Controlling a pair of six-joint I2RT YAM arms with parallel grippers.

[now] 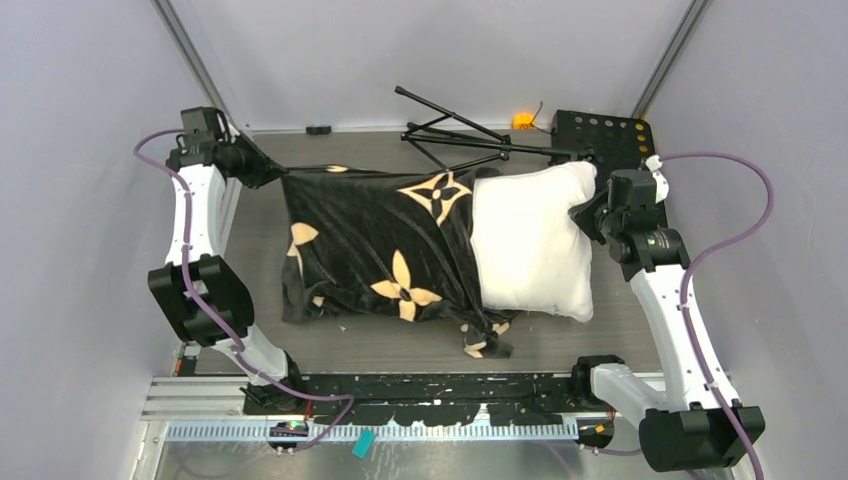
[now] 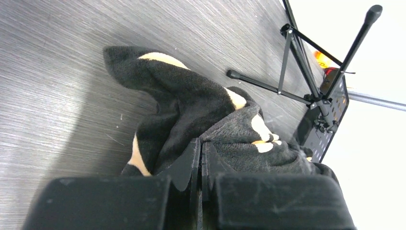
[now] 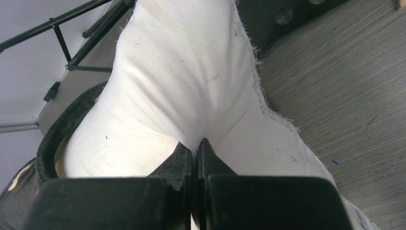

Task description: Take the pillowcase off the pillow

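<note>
**Top external: pillowcase partly off, 2 arms pinching opposite ends**

Pillow (image 1: 530, 245) lies across the middle of the table (image 1: 400, 350). Its right part is bare white and its left part is inside the pillowcase (image 1: 380, 250). The case's open edge is bunched around the pillow's middle, with a scrap of hem trailing onto the table at the near side.

Left gripper (image 2: 200, 146) is at the far-left corner of the pillowcase. In the left wrist view its 2 fingers are pressed together on a fold of black plush, and that corner is pulled up into a peak.

Right gripper (image 3: 196, 143) is at the far-right corner of the pillow. In the right wrist view its fingers are clamped on white fabric, with the cloth puckered into the pinch.

Folded black tripod (image 1: 455, 135) lies on the far side, just behind the pillow. Black perforated plate (image 1: 600, 135) sits at the far-right corner, behind the right gripper. Small orange item (image 1: 522, 121) is by the far wall, beside the plate.
</note>
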